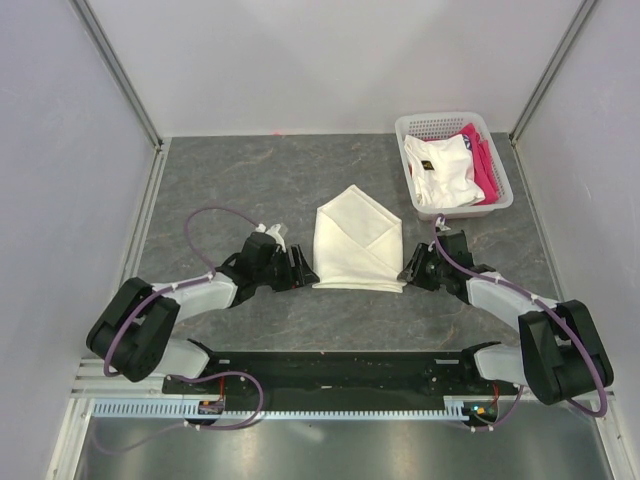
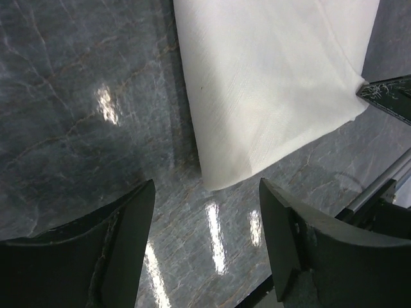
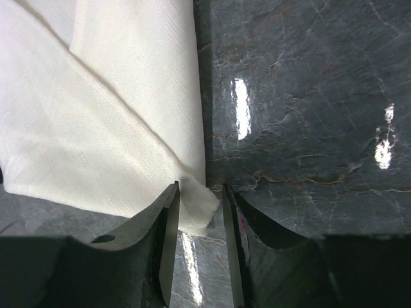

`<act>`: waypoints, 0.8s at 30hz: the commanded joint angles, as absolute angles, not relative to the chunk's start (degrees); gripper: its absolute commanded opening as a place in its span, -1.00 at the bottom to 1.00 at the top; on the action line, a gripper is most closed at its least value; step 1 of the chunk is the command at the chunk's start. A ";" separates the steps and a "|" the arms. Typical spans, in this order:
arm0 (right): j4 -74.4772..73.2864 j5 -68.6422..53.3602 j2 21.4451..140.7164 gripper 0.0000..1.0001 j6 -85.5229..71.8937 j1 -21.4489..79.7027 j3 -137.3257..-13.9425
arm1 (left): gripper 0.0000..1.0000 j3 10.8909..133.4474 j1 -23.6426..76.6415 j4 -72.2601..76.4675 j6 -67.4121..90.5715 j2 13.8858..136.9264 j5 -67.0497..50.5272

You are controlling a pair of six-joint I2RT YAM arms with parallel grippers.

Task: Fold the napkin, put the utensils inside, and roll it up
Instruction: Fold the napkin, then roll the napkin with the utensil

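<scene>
The cream-white napkin (image 1: 358,240) lies folded on the dark stone table, with flaps crossing over its middle. It also shows in the left wrist view (image 2: 270,83) and the right wrist view (image 3: 96,128). My left gripper (image 1: 305,270) is open and empty, low over the table just short of the napkin's near left corner (image 2: 207,192). My right gripper (image 1: 408,272) is at the near right corner. Its jaws (image 3: 200,192) stand narrowly apart around that corner, the cloth touching the left finger only. No black spoon is in view.
A white plastic basket (image 1: 400,125) stands at the back right, holding a white garment (image 1: 440,170) and a pink cloth (image 1: 485,165). Walls enclose the table on the left, back and right. A black rail (image 1: 330,370) runs along the near edge.
</scene>
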State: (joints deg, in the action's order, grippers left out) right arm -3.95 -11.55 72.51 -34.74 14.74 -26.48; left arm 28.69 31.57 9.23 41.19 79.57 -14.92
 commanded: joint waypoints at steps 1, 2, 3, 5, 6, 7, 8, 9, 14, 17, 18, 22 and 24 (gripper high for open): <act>-5.45 -13.36 71.81 -0.19 -35.86 14.94 -25.14 | 0.44 26.90 31.29 13.88 46.13 79.71 -18.89; -5.54 -13.53 72.07 -0.21 -35.95 15.12 -25.22 | 0.43 26.46 31.29 14.23 46.58 80.06 -19.16; -5.36 -13.54 72.16 -0.21 -35.95 15.29 -25.22 | 0.43 26.28 31.29 14.67 46.84 80.42 -19.42; -5.27 -13.62 72.25 -0.21 -36.04 15.73 -25.22 | 0.43 25.67 31.29 15.90 47.46 81.47 -20.04; -5.27 -13.45 72.33 -0.21 -36.21 15.91 -25.22 | 0.43 25.40 31.29 16.52 47.72 81.74 -20.30; -5.36 -13.36 72.16 -0.21 -36.21 16.08 -25.14 | 0.42 25.14 31.29 17.31 48.42 82.09 -21.09; -5.27 -13.19 71.90 -0.21 -36.30 16.17 -24.96 | 0.40 24.53 31.29 18.71 48.86 82.61 -21.35; -5.36 -13.01 71.81 -0.21 -36.30 16.26 -24.87 | 0.39 24.35 31.29 19.16 49.22 82.88 -21.44; -5.36 -12.83 71.72 -0.21 -36.47 16.43 -24.79 | 0.28 24.17 31.29 19.95 50.01 83.76 -21.53; -5.27 -12.48 71.81 -0.21 -36.47 16.87 -24.87 | 0.25 24.00 31.29 20.74 50.27 84.55 -20.74; -5.27 -12.31 71.72 -0.21 -36.47 16.61 -24.96 | 0.25 23.99 31.29 21.00 50.45 84.90 -20.48; -5.27 -12.04 71.89 -0.21 -36.47 16.87 -24.87 | 0.25 23.20 31.29 24.51 52.73 85.69 -20.04; -5.27 -11.95 71.89 -0.21 -36.30 16.88 -24.87 | 0.26 22.68 31.20 25.66 53.78 86.04 -19.51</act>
